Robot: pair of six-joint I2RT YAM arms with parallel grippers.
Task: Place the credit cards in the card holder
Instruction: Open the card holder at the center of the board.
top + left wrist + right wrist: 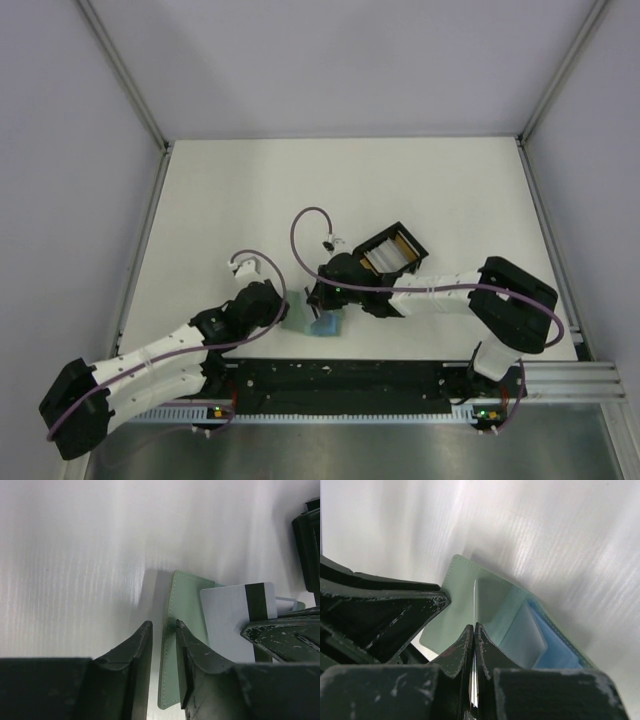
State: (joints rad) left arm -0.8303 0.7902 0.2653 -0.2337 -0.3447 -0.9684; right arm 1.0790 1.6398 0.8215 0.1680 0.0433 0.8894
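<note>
- The left gripper (162, 625) fills the bottom of its own wrist view, its two dark fingers only a narrow way apart, with a strip of white counter (230, 190) showing between them.
- The long stitched edge of the card holder (187, 605) lies in that gap, against the right-hand finger. The other finger stands clear of it, so the holder is not pinched.
- The right gripper (474, 627) is closed on a credit card (225, 620), which is pale grey-white with a dark stripe across one end.
- In the right wrist view this card shows edge-on as a thin white line rising from between the fingers.
- The card is held over the opened holder, and in the left wrist view it covers part of the green flap. Whether its tip is in a slot cannot be told.
- The holder is sage green outside, with a pale blue-grey pocket (540, 640) inside, and it lies open on the counter.
- Seen from above, the holder sits near the front edge of the counter, with both grippers meeting over it.
- A black box (393, 250) stands just behind the right arm's wrist, apart from the holder. Other cards (385, 255), pale and yellow-orange, are inside it.
</note>
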